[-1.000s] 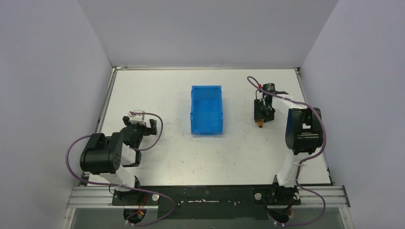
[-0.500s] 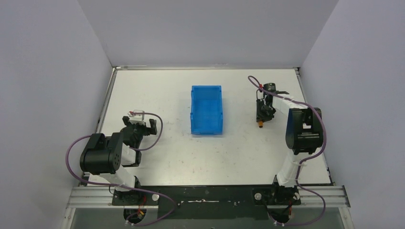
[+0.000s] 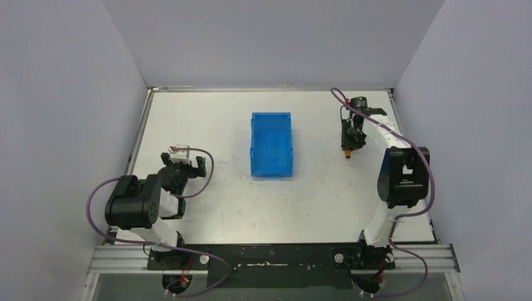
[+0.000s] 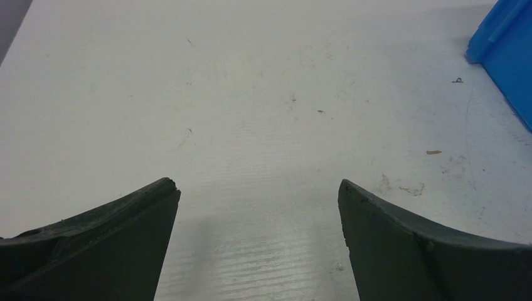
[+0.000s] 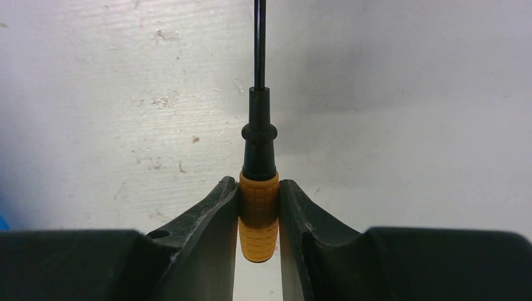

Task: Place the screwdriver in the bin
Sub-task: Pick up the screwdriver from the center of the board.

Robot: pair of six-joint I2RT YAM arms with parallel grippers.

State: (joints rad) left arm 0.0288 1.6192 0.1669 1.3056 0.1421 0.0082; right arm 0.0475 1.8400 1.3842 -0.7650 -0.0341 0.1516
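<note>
The screwdriver (image 5: 258, 213) has a short orange handle, a black collar and a thin black shaft. My right gripper (image 5: 258, 188) is shut on the orange handle, with the shaft pointing away from the wrist over the white table. In the top view the right gripper (image 3: 349, 143) holds the screwdriver (image 3: 349, 151) to the right of the blue bin (image 3: 271, 143), well apart from it. The bin stands open and looks empty at mid-table. Its corner also shows in the left wrist view (image 4: 509, 50). My left gripper (image 3: 183, 167) is open and empty, low over the table at the left (image 4: 257, 194).
The white table (image 3: 207, 119) is walled in by grey panels on the left, back and right. A metal rail (image 3: 276, 257) with the arm bases runs along the near edge. Small specks and scuffs (image 4: 433, 152) mark the table near the bin.
My right gripper, holding the screwdriver, has moved a little to the right and toward the back, and the arm has shifted with it. The left arm and the bin have not moved.
</note>
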